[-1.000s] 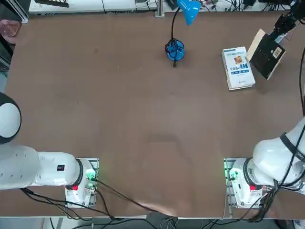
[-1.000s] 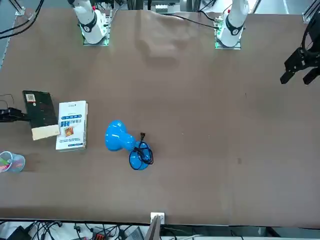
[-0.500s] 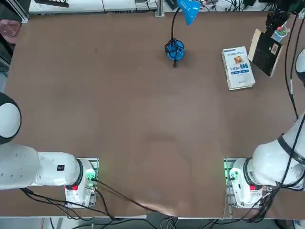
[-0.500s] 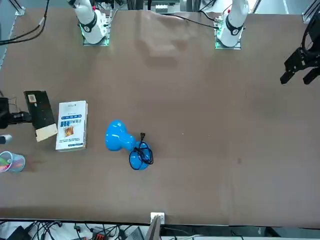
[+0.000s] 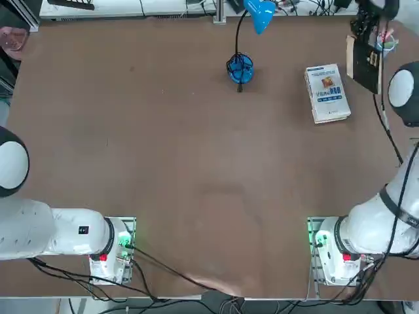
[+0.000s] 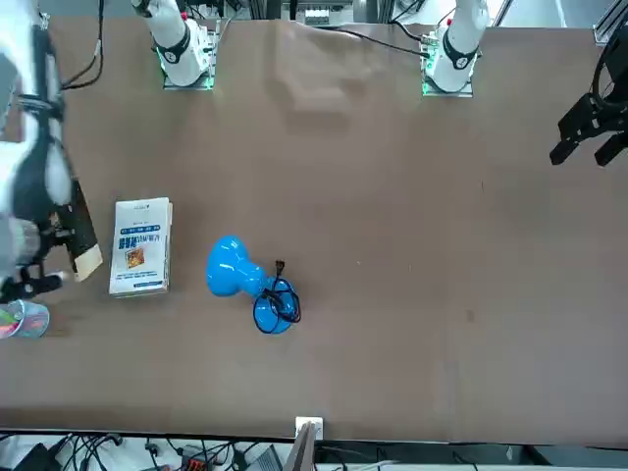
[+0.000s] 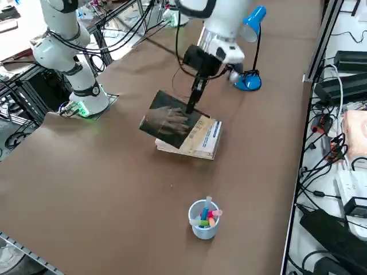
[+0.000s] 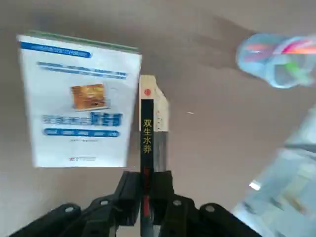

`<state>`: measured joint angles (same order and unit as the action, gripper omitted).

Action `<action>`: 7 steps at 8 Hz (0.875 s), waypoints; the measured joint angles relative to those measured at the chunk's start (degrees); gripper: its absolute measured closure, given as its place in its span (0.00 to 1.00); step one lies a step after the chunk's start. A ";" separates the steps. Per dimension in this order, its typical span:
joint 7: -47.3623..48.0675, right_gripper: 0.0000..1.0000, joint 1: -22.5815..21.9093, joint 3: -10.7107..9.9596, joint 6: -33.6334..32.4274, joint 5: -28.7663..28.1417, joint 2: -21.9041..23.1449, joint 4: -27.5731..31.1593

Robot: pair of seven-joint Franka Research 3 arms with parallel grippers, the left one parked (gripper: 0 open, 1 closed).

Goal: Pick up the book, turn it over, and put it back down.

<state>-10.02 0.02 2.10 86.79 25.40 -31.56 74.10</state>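
Note:
The thin book [image 7: 171,123] hangs in the air, tilted steeply, just above the thicker white book [image 7: 202,142]. Its dark grey cover with the pale hand picture faces the right side camera. My right gripper [image 7: 192,105] is shut on its edge. In the wrist view the book [image 8: 147,133] shows edge-on, spine toward the camera, pinched in my gripper [image 8: 147,193] between the two black fingers [image 8: 129,191]. From overhead the book [image 5: 368,65] is a narrow dark slab at the far right of the table. In the front view the book [image 6: 80,231] sits beside my white forearm.
The white book with blue lettering [image 5: 327,91] lies flat beside the held book. A cup of coloured pens [image 7: 203,220] stands near the table's right edge. A blue desk lamp [image 5: 241,67] stands at the far middle. The brown table [image 5: 196,163] stretches toward the bases.
The book has rolled from tilted to more nearly on edge, and my wrist has swung over it. In the front view my forearm now covers the table's corner.

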 joint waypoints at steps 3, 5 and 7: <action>15.43 0.92 -12.42 0.10 -0.02 17.03 0.72 7.74; 26.92 0.92 -17.63 0.07 0.48 26.01 2.12 14.07; 42.53 0.92 -21.38 0.11 3.60 34.82 4.25 23.36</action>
<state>32.51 -21.37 2.22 90.39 60.22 -27.32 97.46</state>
